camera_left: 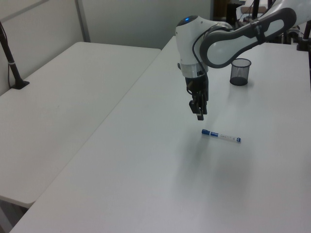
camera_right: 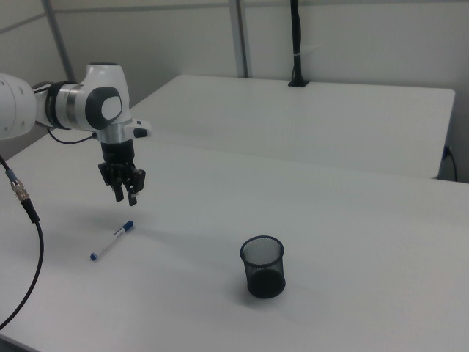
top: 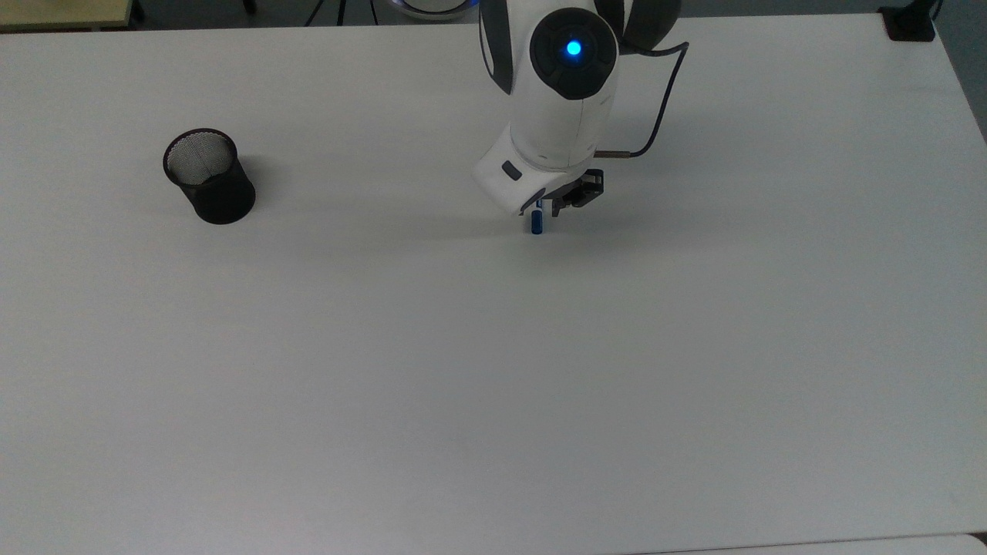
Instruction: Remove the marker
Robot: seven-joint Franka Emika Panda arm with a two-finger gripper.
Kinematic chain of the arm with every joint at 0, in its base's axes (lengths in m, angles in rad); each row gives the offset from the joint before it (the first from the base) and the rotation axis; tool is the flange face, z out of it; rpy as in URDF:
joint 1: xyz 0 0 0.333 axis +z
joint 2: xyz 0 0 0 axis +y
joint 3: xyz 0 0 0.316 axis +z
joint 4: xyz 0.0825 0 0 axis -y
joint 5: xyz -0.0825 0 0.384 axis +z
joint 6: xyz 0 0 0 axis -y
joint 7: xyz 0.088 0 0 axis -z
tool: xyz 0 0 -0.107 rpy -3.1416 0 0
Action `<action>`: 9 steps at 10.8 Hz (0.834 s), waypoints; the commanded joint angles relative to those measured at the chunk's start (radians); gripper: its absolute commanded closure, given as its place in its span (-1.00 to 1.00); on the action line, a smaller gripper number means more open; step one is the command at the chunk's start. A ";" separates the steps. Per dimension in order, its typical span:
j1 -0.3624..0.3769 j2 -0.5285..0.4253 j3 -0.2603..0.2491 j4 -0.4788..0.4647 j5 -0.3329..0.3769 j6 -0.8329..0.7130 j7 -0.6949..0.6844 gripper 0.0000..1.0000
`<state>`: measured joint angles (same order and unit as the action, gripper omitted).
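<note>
Marker [camera_left: 221,136] lies flat on counter [camera_left: 146,170], just below-right of my fingers [camera_left: 199,110] in left view, long axis sideways; fingers apart, empty, hovering above.

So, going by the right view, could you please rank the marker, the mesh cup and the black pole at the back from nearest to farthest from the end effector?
1. The marker, lying flat on the table just below the end effector.
2. The mesh cup, upright, toward the right view's lower right.
3. The black pole, at the far table's back edge.
</note>
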<state>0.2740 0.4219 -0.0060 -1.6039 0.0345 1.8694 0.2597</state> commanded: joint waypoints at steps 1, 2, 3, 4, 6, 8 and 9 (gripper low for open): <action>-0.004 -0.081 -0.023 -0.001 -0.008 0.002 0.007 -0.80; -0.016 -0.125 -0.038 0.001 -0.028 -0.021 0.007 -0.98; -0.018 -0.170 -0.045 0.002 -0.065 -0.057 0.006 -1.00; -0.018 -0.217 -0.049 -0.001 -0.093 -0.081 0.006 -1.00; -0.068 -0.325 -0.054 -0.004 -0.088 -0.145 0.007 -1.00; -0.126 -0.400 -0.055 -0.004 -0.082 -0.199 -0.007 -1.00; -0.142 -0.426 -0.055 -0.004 -0.082 -0.234 -0.011 -1.00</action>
<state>0.1602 0.0669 -0.0597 -1.5676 -0.0483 1.6816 0.2580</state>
